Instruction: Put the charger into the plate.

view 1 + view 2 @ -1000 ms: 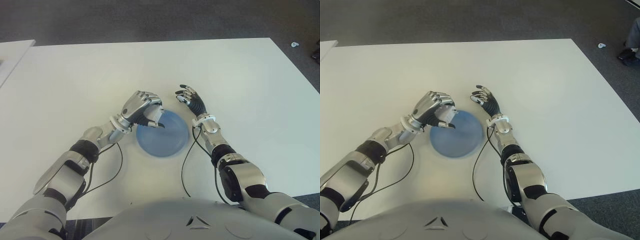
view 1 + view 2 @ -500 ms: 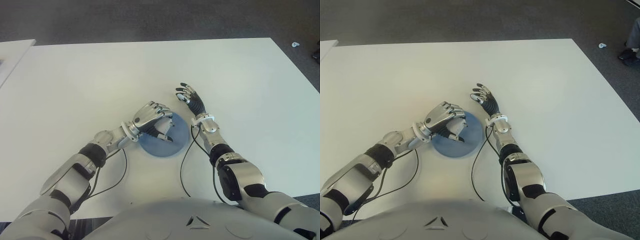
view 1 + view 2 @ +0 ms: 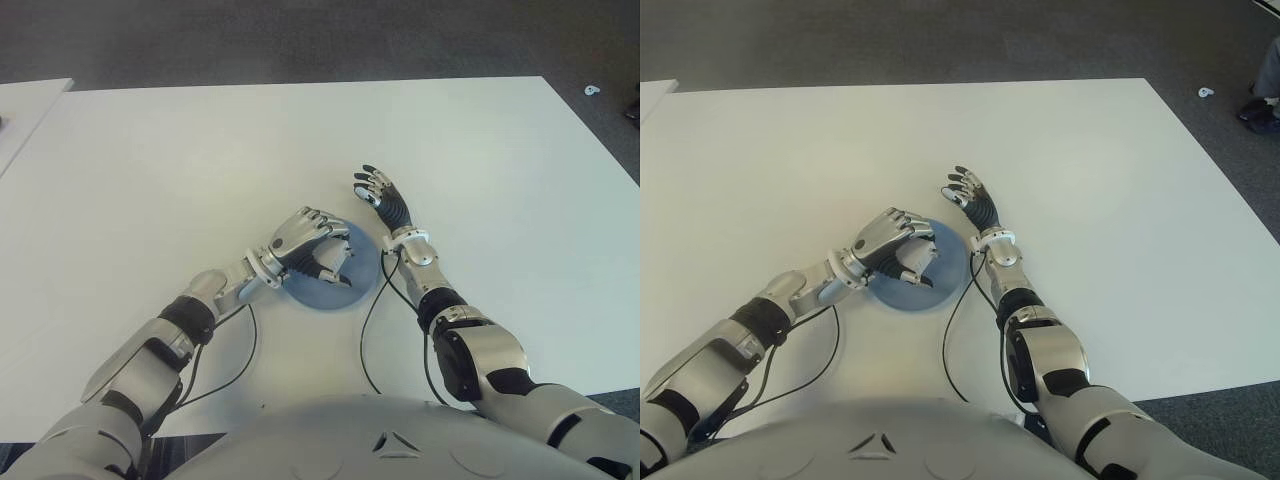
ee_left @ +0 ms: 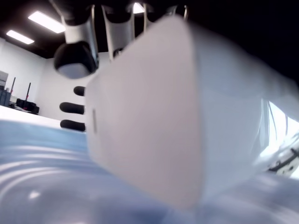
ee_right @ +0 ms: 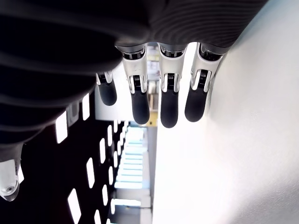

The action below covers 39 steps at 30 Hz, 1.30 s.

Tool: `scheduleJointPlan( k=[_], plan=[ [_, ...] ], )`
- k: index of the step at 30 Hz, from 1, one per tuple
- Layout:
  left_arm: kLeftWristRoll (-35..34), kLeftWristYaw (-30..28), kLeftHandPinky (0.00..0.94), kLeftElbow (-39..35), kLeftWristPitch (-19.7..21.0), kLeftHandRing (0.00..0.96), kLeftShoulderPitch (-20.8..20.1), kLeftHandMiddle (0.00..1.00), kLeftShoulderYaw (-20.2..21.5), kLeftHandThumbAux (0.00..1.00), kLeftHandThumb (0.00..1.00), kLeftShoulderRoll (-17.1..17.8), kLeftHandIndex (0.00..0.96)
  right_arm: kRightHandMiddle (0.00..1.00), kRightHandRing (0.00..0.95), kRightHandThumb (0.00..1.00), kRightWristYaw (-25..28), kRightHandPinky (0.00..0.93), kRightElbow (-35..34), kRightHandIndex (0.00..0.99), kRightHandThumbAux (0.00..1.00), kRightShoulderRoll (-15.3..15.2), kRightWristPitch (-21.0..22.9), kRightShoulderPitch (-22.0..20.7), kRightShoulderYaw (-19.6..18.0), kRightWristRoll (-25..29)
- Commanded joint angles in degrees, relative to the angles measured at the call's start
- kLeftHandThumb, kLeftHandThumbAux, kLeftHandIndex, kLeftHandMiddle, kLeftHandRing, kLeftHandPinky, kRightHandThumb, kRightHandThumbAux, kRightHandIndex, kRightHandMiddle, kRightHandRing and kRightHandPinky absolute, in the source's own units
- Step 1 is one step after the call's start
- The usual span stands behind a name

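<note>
Charger (image 4: 154, 121): white block, held in the curled fingers of the left hand (image 3: 312, 243), low over the plate (image 3: 362, 270); the left wrist view shows its lower edge at the blue surface, contact uncertain. Plate blue, round, on the white worktop (image 3: 200, 160), partly covered by the left hand. Right hand (image 3: 383, 200) just beside the plate on its right, fingers (image 5: 140, 98) spread and holding nothing.
</note>
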Motion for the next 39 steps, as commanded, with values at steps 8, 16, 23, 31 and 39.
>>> scheduleJointPlan(
  k=[8, 16, 23, 31, 39],
  plan=[
    [-3.3, -12.5, 0.402, -6.6, 2.0, 0.47, 3.3, 0.518, 4.1, 0.403, 0.3, 4.6, 0.368, 0.063, 0.049, 0.0, 1.1, 0.019, 3.7, 0.021, 0.435, 0.5, 4.8, 4.4, -0.7, 0.7],
    [-6.3, -19.0, 0.276, -11.4, 2.2, 0.338, 4.8, 0.398, 7.6, 0.369, 0.268, 6.3, 0.36, 0.002, 0.002, 0.004, 0.0, 0.0, 2.3, 0.0, 0.348, 0.1, 4.0, 4.7, -0.2, -0.2],
    [-7.0, -22.4, 0.07, -14.5, 2.4, 0.178, 6.7, 0.263, 10.1, 0.349, 0.218, 8.2, 0.33, 0.0, 0.0, 0.026, -0.6, 0.0, 1.5, 0.0, 0.323, -1.0, 3.7, 5.1, 0.4, -1.0],
    [-10.7, -26.6, 0.002, -15.4, 1.0, 0.066, 6.7, 0.15, 13.8, 0.329, 0.189, 10.9, 0.267, 0.0, 0.0, 0.026, 0.3, 0.0, 1.8, 0.0, 0.332, -2.4, 3.5, 5.2, 0.2, -0.5],
    [-22.3, -35.1, 0.129, -6.7, -1.1, 0.154, 3.9, 0.221, 17.1, 0.374, 0.24, 10.5, 0.279, 0.0, 0.0, 0.002, 1.6, 0.0, 1.1, 0.0, 0.357, -3.3, 4.3, 5.3, -0.9, 0.9]
  ],
)
